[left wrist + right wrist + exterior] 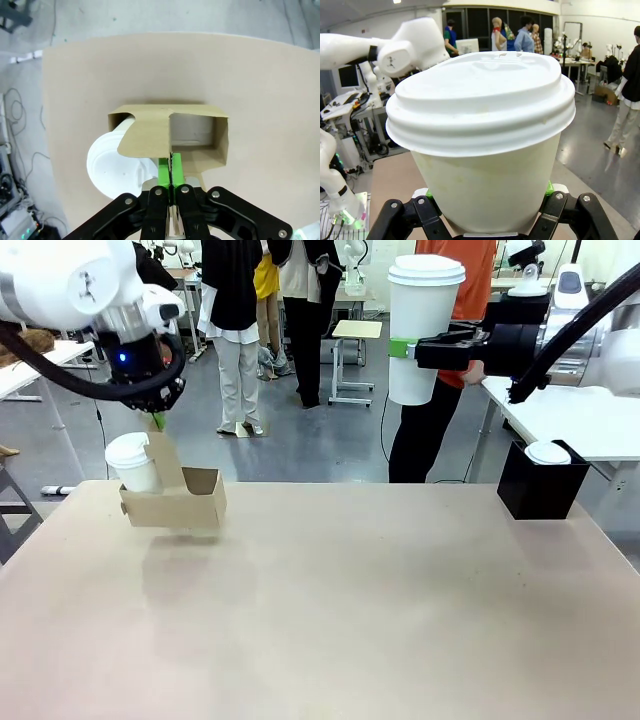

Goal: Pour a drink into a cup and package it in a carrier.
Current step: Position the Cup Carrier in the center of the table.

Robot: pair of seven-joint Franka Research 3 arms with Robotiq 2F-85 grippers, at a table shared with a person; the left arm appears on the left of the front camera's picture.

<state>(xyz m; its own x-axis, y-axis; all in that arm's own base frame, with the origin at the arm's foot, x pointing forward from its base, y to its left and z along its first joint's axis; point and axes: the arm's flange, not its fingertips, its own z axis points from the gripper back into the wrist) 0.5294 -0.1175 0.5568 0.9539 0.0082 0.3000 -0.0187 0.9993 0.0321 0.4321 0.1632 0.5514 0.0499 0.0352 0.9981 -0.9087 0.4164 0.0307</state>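
- left gripper (170, 172) was clenched flat on the carrier's handle tab (147, 135), green pads pressed together with the cardboard between them.
- carrier (185, 502) hung under that gripper at the table's far left. a shadow beneath it suggested it was clear of the table (350, 620), not resting on it.
- one pocket already held a seated cup (133, 462), white with its lid on. it was in the pocket on the robot's left in the front view.
- the other pocket (192, 132) was empty, and bare cardboard showed inside it in the left wrist view.
- right gripper (415, 350) was grasping a tall cup (424, 310) round its body, one pad on each side, upright with its lid on. it was held high right of centre, well apart from the carrier.
- black box (540, 485) sat at the table's far right with a loose lid (547, 452) on top. neither gripper touched it.
- a person (470, 270) in an orange top stood right behind the tall cup. one hand showed just below the right gripper.
- drink: couldn't be seen, since both cups were lidded, so i couldn't tell the fill.
- progress guess: pouring and lidding looked finished and one cup was packed. what remained was bringing the tall cup across, seating it in the empty pocket, and letting go.
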